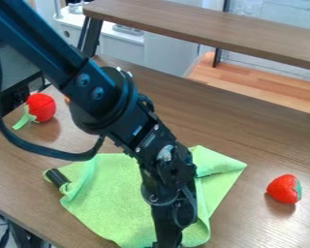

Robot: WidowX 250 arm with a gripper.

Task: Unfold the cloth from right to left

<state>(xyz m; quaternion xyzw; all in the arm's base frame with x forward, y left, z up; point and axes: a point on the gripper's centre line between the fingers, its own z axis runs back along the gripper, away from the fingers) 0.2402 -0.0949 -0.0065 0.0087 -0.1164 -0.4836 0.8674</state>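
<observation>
I see the green cloth (pixel 112 201) under the arm (pixel 109 94) on the counter (pixel 268 138). Its seemingly folded upper-right part (pixel 214 162) lies above and right of the gripper (pixel 168 239) in view; whether that's clenched or released, I can't tell.

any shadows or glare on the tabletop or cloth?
Camera view: soft shadow at the near side of the toy strawberry; faint pale sheen on the wooden tabletop toward the right; green microfiber cloth looks matte, no glare spots.
</observation>
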